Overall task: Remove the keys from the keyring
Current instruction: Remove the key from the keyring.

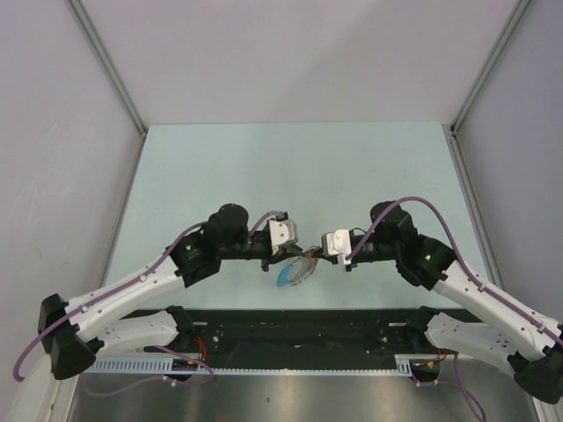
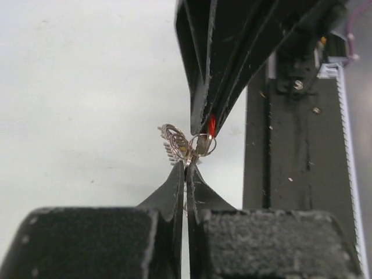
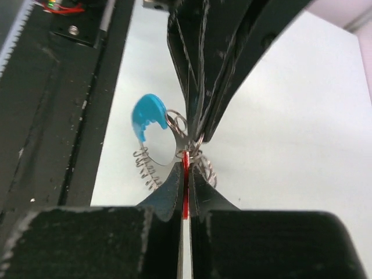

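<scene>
Both grippers meet tip to tip above the near middle of the table. My left gripper [image 1: 297,252] [image 2: 186,164] is shut on the keyring [image 2: 185,141], a tangle of silvery wire loops. My right gripper [image 1: 315,255] [image 3: 186,156] is shut on the key [image 3: 185,186], whose red head shows edge-on between the pads; it also shows as a red sliver in the left wrist view [image 2: 211,124]. The keyring's coiled links [image 3: 146,168] and blue arc [image 3: 146,116] hang below the tips, seen as a blue patch in the top view [image 1: 288,275].
A black strip [image 1: 299,327] with the arm bases runs along the table's near edge, on the near side of the hanging ring. The pale table [image 1: 290,176] stretches away, with grey walls on three sides.
</scene>
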`<state>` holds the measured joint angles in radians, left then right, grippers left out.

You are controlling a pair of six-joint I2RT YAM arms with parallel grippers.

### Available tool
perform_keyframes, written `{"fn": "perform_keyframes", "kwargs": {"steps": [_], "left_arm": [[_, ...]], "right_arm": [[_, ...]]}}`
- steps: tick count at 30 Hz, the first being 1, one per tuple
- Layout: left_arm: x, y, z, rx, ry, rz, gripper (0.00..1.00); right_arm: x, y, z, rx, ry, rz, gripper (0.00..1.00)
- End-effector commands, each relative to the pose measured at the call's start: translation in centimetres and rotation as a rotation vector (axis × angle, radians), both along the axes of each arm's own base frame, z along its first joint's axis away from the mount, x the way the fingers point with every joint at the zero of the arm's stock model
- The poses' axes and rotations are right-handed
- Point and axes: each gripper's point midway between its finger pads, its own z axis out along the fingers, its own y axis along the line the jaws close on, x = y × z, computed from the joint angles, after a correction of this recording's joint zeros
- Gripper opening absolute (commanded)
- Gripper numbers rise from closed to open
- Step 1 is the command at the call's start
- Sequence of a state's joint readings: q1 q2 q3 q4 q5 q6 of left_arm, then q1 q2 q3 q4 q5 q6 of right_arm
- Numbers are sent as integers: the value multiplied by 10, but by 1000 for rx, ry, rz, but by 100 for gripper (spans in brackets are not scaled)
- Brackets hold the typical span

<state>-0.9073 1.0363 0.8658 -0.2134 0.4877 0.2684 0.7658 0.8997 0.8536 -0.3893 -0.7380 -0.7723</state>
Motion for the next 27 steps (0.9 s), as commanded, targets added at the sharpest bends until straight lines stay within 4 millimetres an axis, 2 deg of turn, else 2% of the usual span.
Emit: {"fn": "perform_keyframes", "kwargs": {"steps": [1,2,3,4,7,8,10,16,27], "left_arm": [[35,18,39,-152,-170,232,0],[39,22,40,-161,-176,262,1],[39,22,52,-205,-203,265,0],[39,23,49,-208,-205,271,0],[40,24,50,-228,-212,284,0],[41,24,49,-230,-207,289,0],[41,24,49,-242,-207,291,0],[48,30,51,-256,-211,356,0],[55,31,49,-250,-195,404,0]], "right_arm": [[13,-1,-6,16,9,-203,0],[14,1,-9,24,7,-220,0],[17,0,-13,18,2,-257,0],[16,0,-22,10,19,-275,0],[22,5,-22,44,33,-332,0],[26,8,-16,72,24,-352,0],[21,16,-20,74,33,-342,0],[13,35,-11,130,-5,-347,0],[14,43,-14,137,-2,-399,0]]}}
